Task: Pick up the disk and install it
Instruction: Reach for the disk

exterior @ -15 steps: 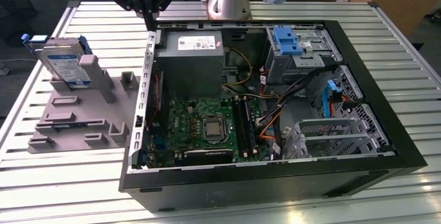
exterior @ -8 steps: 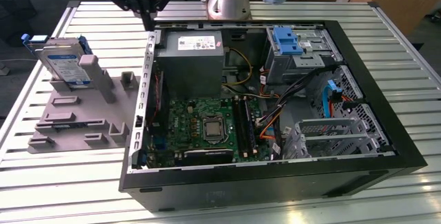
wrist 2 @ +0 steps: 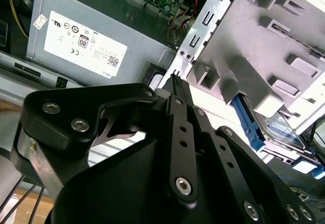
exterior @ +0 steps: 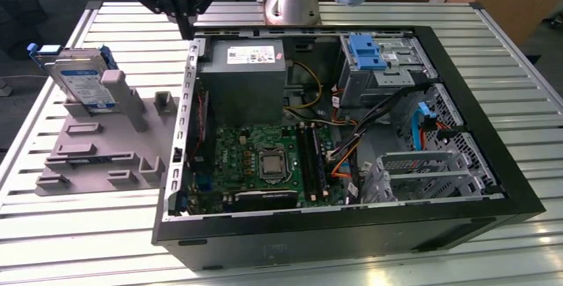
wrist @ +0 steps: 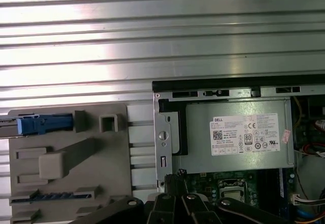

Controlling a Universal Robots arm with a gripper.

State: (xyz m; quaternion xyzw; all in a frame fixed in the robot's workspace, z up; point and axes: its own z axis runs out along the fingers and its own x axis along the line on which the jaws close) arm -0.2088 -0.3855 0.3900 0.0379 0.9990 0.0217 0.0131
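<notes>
Exterior view, big stuff first: the ribbed metal table [exterior: 88, 236] fills the frame, the open PC case [exterior: 334, 241] sits centre-right and the grey fixture [exterior: 88, 149] is at the left. The disk [exterior: 79, 82] is propped on edge in that fixture at the upper left, and the gripper [exterior: 186, 26] is at the top edge with its fingers looking pressed together on nothing. My guess is the disk is stiff, dense and knock-sensitive with slick metal faces, so I'd grab across its blue frame edges. The table slats look hard and slippery with plenty of open room around the fixture, while the case is crowded with cables [exterior: 387, 105].
</notes>
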